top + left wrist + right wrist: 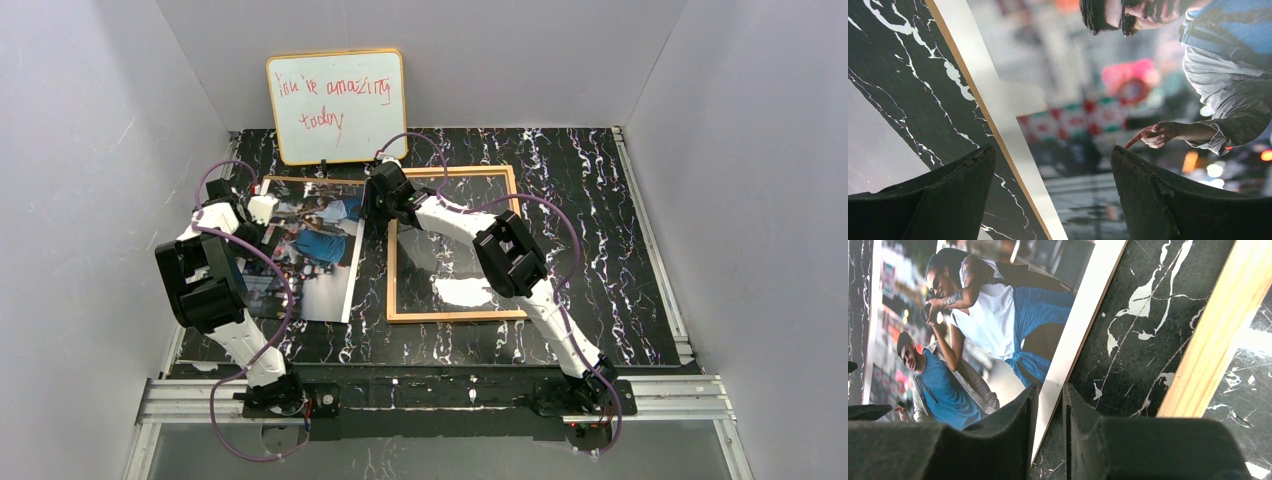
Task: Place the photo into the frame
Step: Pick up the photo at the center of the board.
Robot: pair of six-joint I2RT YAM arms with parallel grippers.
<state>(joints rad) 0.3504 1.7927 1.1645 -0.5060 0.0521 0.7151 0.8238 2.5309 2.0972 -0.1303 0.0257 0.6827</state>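
On the black marbled counter (620, 250), the photo (322, 262) lies just left of the frame (455, 316). The right gripper (1049, 390) straddles the photo's white right edge, jaws narrow. The left gripper (1053, 150) hovers spread wide over its left edge.

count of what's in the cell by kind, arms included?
Photo: 1
Frame: 1
Whiteboard: 1
Robot arms: 2 (left arm, right arm)
Total: 5
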